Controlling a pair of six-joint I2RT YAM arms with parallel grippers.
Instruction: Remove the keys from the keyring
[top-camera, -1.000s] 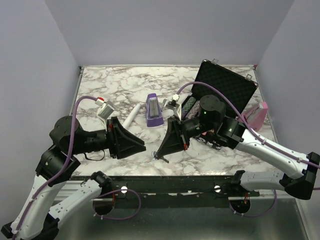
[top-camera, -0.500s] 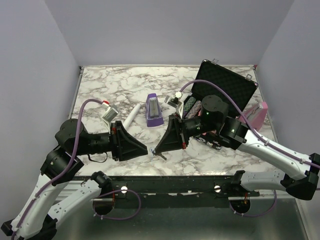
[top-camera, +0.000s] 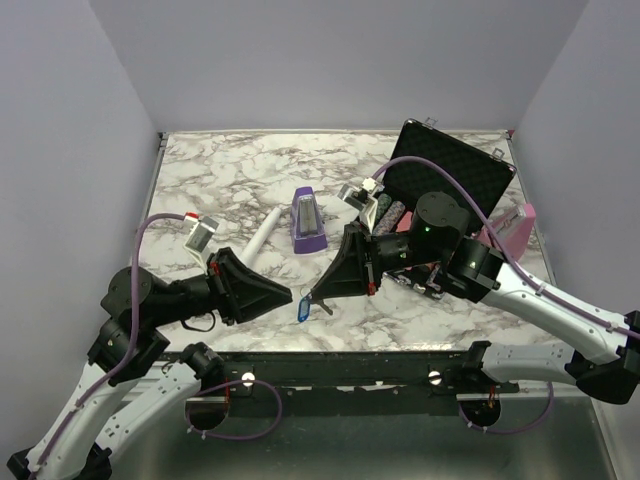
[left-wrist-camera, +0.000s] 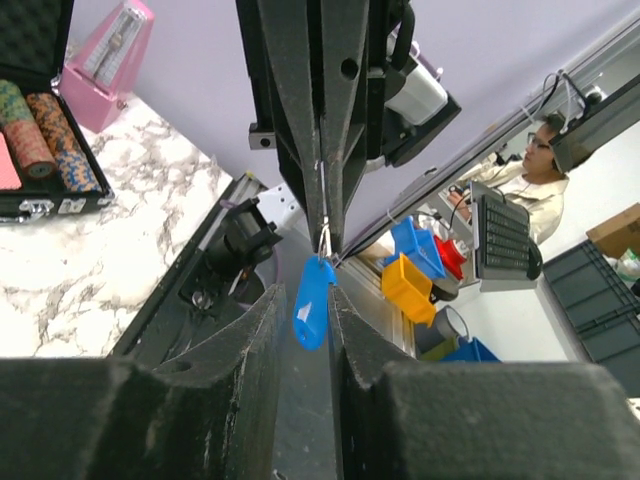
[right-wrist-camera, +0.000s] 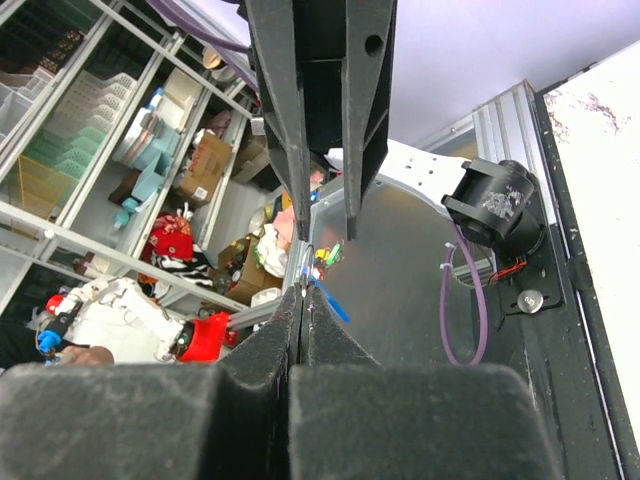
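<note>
My right gripper (top-camera: 313, 296) is shut on a thin wire keyring (right-wrist-camera: 301, 264), pinched at its fingertips (right-wrist-camera: 303, 292) above the table's front edge. A blue plastic tag (top-camera: 303, 308) hangs from the ring and shows in the left wrist view (left-wrist-camera: 312, 290). My left gripper (top-camera: 291, 298) faces the right one tip to tip. Its jaws are narrowly open, with the blue tag just beyond their tips. A small dark piece (top-camera: 326, 308), possibly a key, hangs below the right fingertips; it is too small to tell. No key shows clearly in the wrist views.
A purple metronome (top-camera: 306, 220) and a white pen-like stick (top-camera: 262, 232) lie behind the grippers. An open black case (top-camera: 450, 180) with poker chips stands at the right, a pink metronome (top-camera: 515, 228) beside it. The table's front rail (top-camera: 330, 362) runs below the grippers.
My left gripper has narrowed its jaws, its tips close to the right gripper's. The blue tag now hangs in view just beyond its jaws' tips. The right gripper shifted slightly.
</note>
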